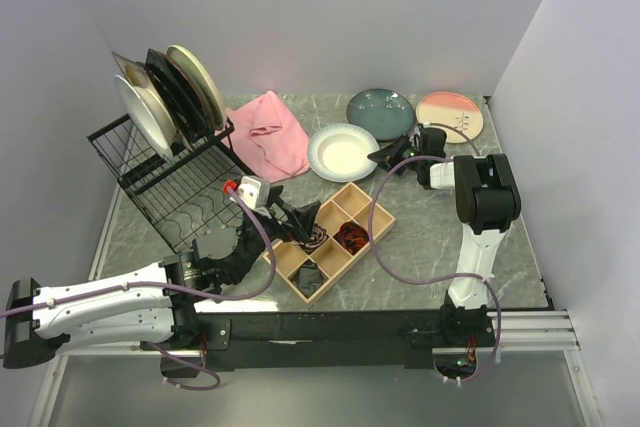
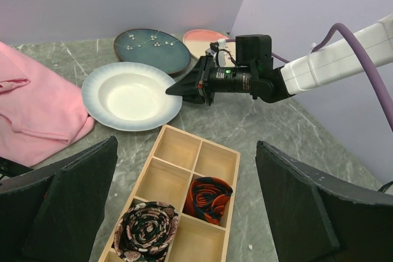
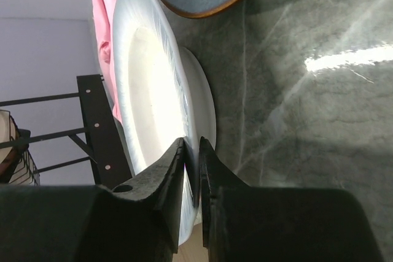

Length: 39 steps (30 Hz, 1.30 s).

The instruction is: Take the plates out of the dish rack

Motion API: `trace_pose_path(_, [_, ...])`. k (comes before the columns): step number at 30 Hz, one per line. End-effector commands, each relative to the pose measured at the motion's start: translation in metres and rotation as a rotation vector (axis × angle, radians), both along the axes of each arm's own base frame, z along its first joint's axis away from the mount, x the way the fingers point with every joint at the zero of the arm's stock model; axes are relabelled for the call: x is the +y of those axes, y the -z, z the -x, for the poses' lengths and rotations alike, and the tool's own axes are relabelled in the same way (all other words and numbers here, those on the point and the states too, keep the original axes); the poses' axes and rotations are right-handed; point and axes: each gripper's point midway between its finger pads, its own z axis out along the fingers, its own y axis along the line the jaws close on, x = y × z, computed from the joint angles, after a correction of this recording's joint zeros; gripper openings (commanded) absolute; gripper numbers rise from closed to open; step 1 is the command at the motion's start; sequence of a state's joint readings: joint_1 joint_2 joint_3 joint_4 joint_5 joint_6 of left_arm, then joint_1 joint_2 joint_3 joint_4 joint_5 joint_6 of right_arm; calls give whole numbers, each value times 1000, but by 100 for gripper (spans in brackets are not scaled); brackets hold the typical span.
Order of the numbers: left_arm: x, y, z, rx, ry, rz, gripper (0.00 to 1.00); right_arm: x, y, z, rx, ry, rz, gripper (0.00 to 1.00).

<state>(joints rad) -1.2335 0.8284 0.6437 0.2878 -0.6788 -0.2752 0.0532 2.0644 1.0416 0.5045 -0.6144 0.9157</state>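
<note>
Dish rack (image 1: 165, 182) at far left. Four or so plates (image 1: 165, 97) stand on edge in it, leaning back. White plate (image 1: 340, 152) is out on the table, mid-far, flat or nearly so. Right gripper (image 3: 191, 151) is pinched on its right rim. Left gripper (image 1: 303, 222) has jaws spread wide, empty, by the wooden tray (image 1: 352, 205). The racked plates lie far-left of it, and the left arm is the nearer one.
</note>
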Motion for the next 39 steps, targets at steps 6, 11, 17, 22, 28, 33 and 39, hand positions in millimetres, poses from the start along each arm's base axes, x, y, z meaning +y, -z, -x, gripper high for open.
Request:
trace_pose_path(6, [2, -16, -1, -16, -10, 47, 99, 14, 10, 0, 15, -46, 4, 16])
trace_pose_path(11, [5, -14, -3, -11, -27, 39, 100, -4, 4, -4, 24, 8, 43, 41])
trace_pose_path(17, [0, -29, 4, -8, 26, 81, 99, -34, -22, -3, 52, 100, 160, 64])
trace_pose_path(22, [-4, -43, 6, -6, 44, 86, 100, -68, -66, 4, 40, 216, 280, 93])
trace_pose_path(28, [-13, -59, -4, -18, 11, 34, 99, -86, -151, 33, -80, 289, 377, 100])
trace_pose_path(33, [-4, -93, -19, -64, -95, -15, 99, -63, -213, 86, -243, 243, 415, 100])
trace_pose_path(39, [46, -123, -55, -20, -398, -119, 97, -18, -246, 159, -438, 120, 455, 100])
